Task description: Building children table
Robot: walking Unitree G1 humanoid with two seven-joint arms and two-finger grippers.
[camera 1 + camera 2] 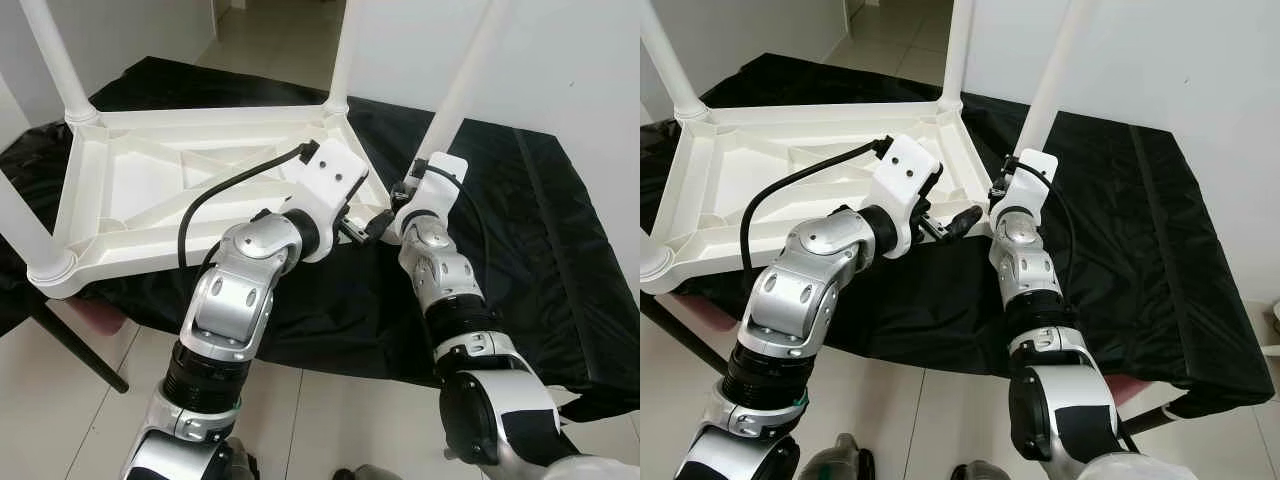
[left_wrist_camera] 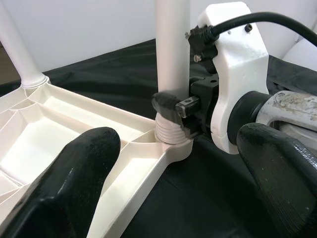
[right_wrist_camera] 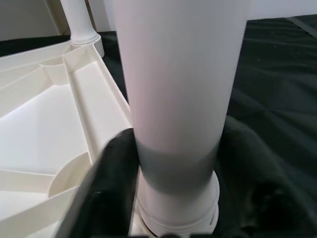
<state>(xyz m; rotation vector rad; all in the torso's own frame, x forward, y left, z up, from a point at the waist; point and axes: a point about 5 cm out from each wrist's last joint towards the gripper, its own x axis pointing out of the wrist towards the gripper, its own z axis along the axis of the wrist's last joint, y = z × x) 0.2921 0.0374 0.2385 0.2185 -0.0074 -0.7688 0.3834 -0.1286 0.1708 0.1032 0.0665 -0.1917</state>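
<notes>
1 right gripper [image 2: 174,106] clamped around white table leg [image 2: 173,49].

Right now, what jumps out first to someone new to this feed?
The upturned white table lying on black cloth, its legs pointing up. The right pincer is clamped on the near-right leg just above its threaded socket. The left pincer hovers open beside it.
</notes>
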